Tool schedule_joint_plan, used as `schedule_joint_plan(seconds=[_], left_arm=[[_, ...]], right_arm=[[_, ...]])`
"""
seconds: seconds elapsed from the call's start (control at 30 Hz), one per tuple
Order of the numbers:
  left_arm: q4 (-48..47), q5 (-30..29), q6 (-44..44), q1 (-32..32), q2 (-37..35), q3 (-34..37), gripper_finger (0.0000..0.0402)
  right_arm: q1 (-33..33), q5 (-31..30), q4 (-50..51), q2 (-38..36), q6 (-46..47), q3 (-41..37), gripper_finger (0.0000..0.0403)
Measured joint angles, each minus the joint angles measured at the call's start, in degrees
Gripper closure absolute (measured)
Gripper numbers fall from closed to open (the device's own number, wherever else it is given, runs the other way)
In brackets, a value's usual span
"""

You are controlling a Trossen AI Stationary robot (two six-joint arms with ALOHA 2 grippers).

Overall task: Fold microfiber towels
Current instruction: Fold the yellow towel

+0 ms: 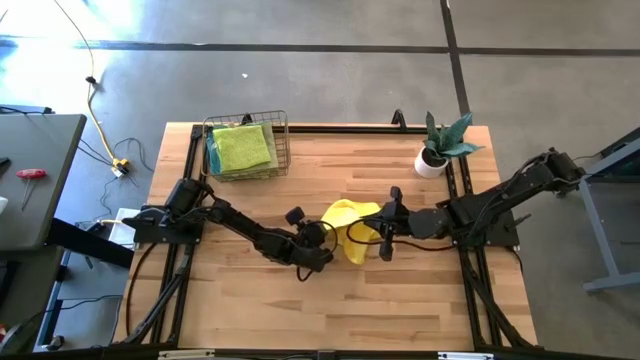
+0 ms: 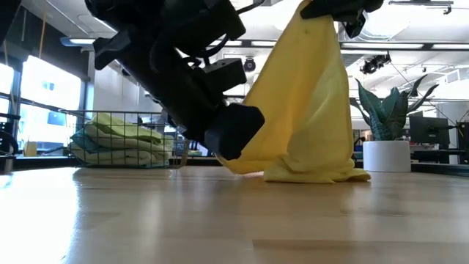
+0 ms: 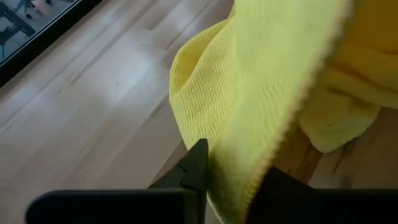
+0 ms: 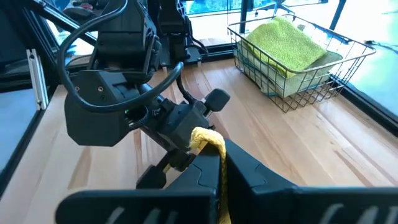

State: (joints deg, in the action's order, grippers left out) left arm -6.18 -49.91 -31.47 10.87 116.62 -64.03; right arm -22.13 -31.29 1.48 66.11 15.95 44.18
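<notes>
Left gripper (image 2: 233,132) pinches yellow towel (image 2: 308,110) low, right gripper (image 1: 385,237) clamps corner high; you spread edges taut before laying flat

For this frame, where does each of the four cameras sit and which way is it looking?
High: above the table, straight down; both arms, yellow towel between them.
Low: table-top height, level into the room; the towel hangs from the right tool.
Left wrist: past the left tool pinching the towel.
Right wrist: past its own tool toward the wire basket.
All four share the yellow towel.
</notes>
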Motion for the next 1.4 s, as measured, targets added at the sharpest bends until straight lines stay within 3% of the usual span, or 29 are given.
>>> schedule_joint_plan(seconds=[0.33,0.5,0.6,0.87,1.0,1.17,1.4], left_arm=[[-0.06,0.64,-4.02,0.30,-0.30,2.38,0.0399],[-1.85,4.62,4.35,1.17,-4.03,0.04,0.0400],[-7.53,5.06,10.07,2.01,-8.09,-2.60,0.0401],[-28.02,2.30,17.39,3.63,-19.33,-11.54,0.0401],[-33.97,0.59,22.86,3.57,-24.35,-16.02,0.0401],[-35.52,-0.76,27.75,2.47,-28.91,-21.22,0.0401],[-36.97,-4.15,37.13,0.81,-30.23,-26.63,0.0401]], right_arm=[[0.01,0.00,0.02,-0.07,-2.61,0.00,0.0403],[-0.15,0.01,0.00,-0.09,-9.27,0.00,0.0403],[-0.15,-0.02,-0.46,-0.20,-13.20,0.00,0.0403],[-0.10,-0.24,-6.38,-1.75,-21.28,0.02,0.0403],[0.23,-1.06,-9.78,-4.60,-30.19,0.24,0.0403],[1.19,-5.50,-9.22,-7.76,-35.77,2.66,0.0403],[4.98,-5.87,-4.14,-7.19,-47.57,11.07,0.0403]])
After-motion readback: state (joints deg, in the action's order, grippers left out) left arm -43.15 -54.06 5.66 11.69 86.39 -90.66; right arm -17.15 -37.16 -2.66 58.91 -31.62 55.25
